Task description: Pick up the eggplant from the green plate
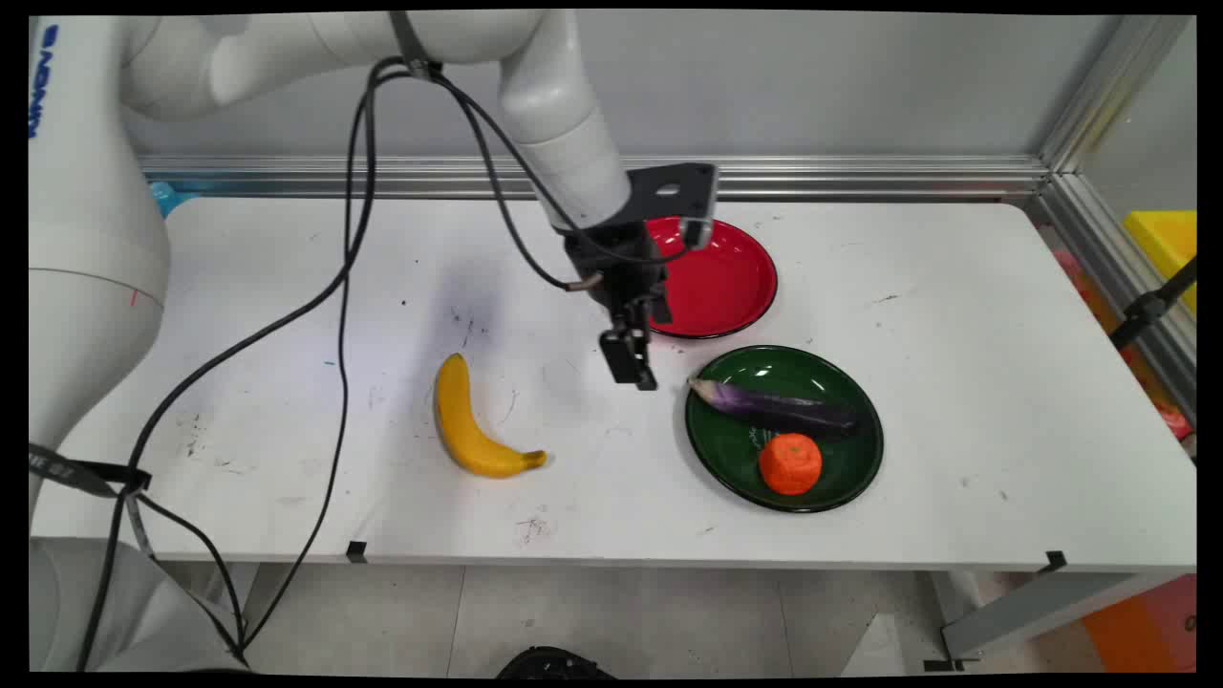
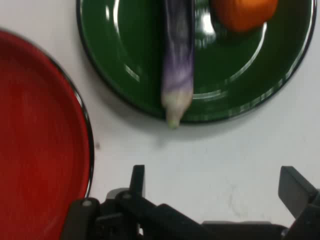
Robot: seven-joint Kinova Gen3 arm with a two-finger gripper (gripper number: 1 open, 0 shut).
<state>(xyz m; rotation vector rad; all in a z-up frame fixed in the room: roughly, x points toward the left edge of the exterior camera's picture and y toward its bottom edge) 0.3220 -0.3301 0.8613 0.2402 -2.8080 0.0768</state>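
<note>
My gripper [image 1: 635,368] hangs over bare table between the two plates and the banana, open with nothing between its fingers [image 2: 296,189]. Just to its right lies the green plate [image 1: 841,401], holding a purple eggplant [image 1: 774,406] and an orange round fruit [image 1: 790,463]. In the hand view the eggplant [image 2: 177,65] points its pale tip over the green plate's rim [image 2: 125,75] toward my gripper [image 2: 215,192], and the orange fruit [image 2: 245,12] sits at the top edge. An empty red plate [image 1: 726,282] sits behind the gripper. A yellow banana [image 1: 463,425] lies to the left on the table.
The red plate [image 2: 40,150] fills the hand view's left side. Black cables [image 1: 344,287] hang from the arm over the table's left half. An aluminium rail [image 1: 860,177] runs along the back and right edges. A yellow bin [image 1: 1166,244] stands beyond the right rail.
</note>
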